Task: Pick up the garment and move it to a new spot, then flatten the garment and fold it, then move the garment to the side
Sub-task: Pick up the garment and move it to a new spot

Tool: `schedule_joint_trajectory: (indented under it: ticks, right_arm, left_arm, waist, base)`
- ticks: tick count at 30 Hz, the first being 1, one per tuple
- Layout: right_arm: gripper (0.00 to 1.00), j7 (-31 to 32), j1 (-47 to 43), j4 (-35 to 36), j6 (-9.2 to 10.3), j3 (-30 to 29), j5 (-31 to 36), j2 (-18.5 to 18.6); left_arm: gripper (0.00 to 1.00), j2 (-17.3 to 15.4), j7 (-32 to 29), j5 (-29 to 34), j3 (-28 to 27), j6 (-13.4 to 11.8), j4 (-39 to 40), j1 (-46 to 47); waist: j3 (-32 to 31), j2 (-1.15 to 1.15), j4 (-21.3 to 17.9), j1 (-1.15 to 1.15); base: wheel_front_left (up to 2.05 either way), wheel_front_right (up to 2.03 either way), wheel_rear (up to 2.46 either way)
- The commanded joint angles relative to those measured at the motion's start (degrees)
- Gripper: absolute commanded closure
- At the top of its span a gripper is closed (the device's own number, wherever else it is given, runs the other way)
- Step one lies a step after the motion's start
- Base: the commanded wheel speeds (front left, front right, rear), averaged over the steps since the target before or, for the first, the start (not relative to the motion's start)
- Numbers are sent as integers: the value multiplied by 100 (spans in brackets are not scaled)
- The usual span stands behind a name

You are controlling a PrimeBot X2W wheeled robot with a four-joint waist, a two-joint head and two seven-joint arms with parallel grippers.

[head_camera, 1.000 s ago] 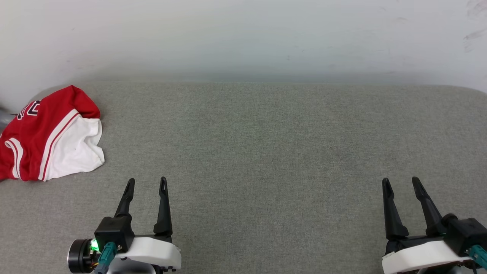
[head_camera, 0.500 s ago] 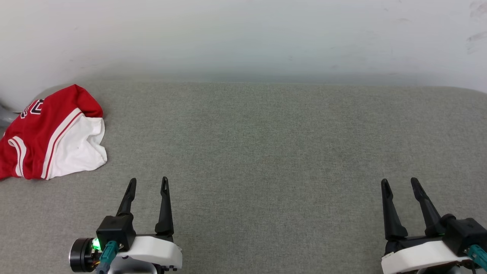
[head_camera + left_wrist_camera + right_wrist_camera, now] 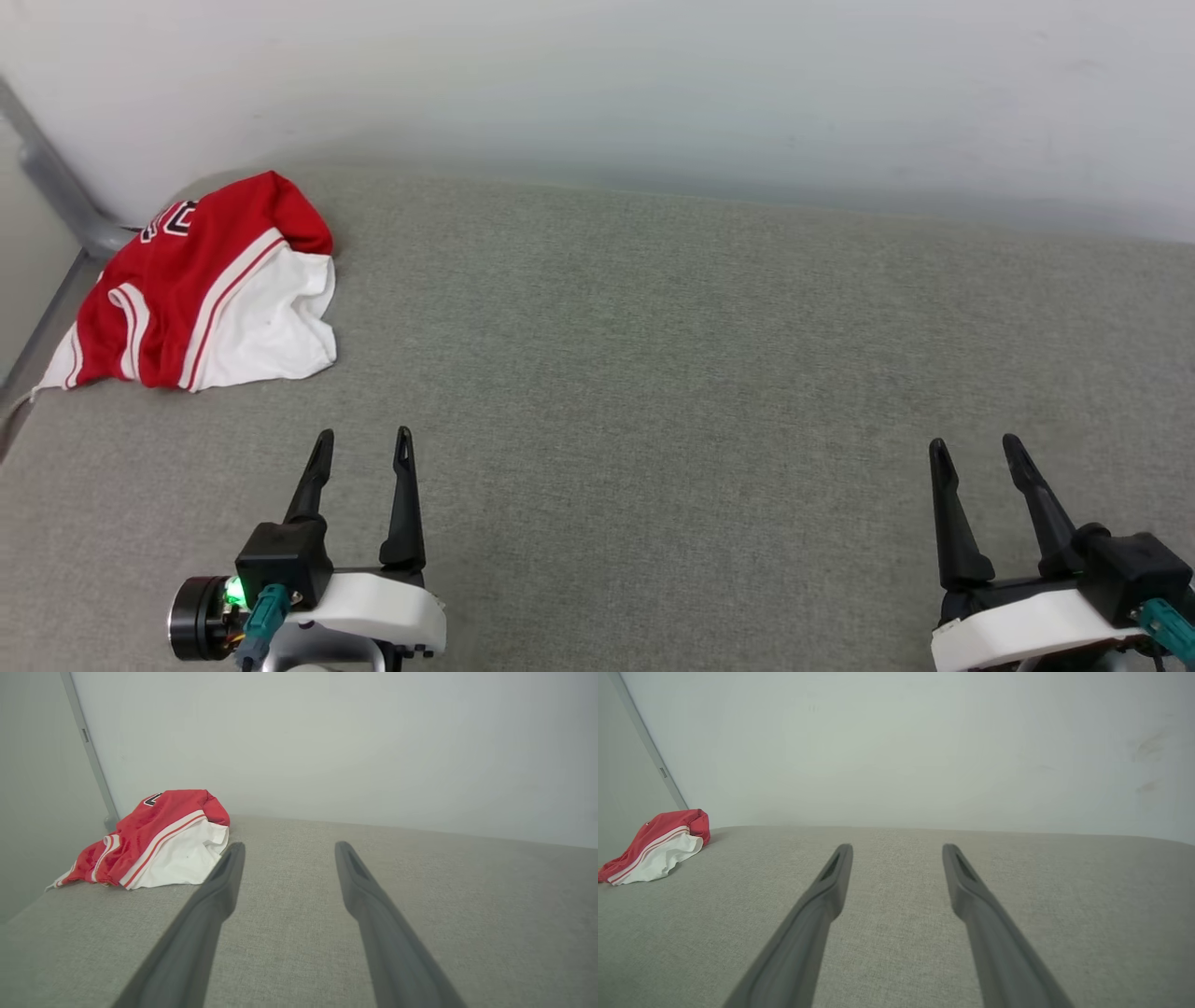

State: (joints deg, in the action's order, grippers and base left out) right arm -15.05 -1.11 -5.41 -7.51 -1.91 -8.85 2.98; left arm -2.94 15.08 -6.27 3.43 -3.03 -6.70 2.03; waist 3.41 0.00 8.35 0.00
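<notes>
Left hand (image 3: 363, 434): open, two dark fingers spread with nothing between them, hovering low over the near-left part of the bench (image 3: 653, 373).
Right hand (image 3: 973, 441): open as well and empty, at the near right, well apart from the cloth.
Garment (image 3: 187, 289): a bunched heap in the far-left corner of the bench, close to the wall (image 3: 597, 75) and a grey metal post (image 3: 56, 187). It lies ahead and to the left of the left hand, not touching it.
Visible faces: red body on top with a scrap of black lettering, striped trim running down the middle, and a white sleeve panel spilling toward the front.
Likely handling: soft, light and limp. It should sag and drape once lifted, cannot be pushed as a unit, and is not fragile.
Grip point: probably the raised red fold at the top, or the striped trim band, where the layers are thicker and the fingers can pinch a ridge.
Caution: a pinch on the loose white edge may catch one layer only, so the heap would trail or unroll unevenly.
Nearer arm: the left.
</notes>
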Motion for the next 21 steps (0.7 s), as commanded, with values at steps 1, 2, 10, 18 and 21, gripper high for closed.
schedule_joint_trajectory:
  ticks: [1, 2, 10, 18, 21]
  right_arm:
    - [0, -20, 102, 7, 4, 31, 23, -20]
    - [0, -21, 100, 12, 4, 29, 32, -19]
    - [0, -20, 74, 33, 4, 23, 132, -19]
    - [0, -20, 98, 41, 4, 45, 186, -19]
    - [0, -20, 105, 49, 4, 58, 201, -19]
  left_arm:
    - [0, 9, 14, 1, -30, -33, 5, 57]
    - [0, 9, 14, -10, -33, -36, 3, 58]
    - [0, 9, 15, -120, -72, -68, 13, 60]
    - [0, 10, 14, -173, -104, -83, 7, 22]
    - [0, 10, 15, -183, -129, -86, 4, 10]
  waist:
    - [21, 0, 168, 0]
    - [26, 0, 232, 0]
    - [40, 0, 735, 0]
    - [53, 0, 1165, 0]
    - [63, 0, 1329, 0]
  base:
    - [0, 0, 0]
    - [0, 0, 0]
    - [0, 0, 0]
    - [0, 0, 0]
    - [0, 0, 0]
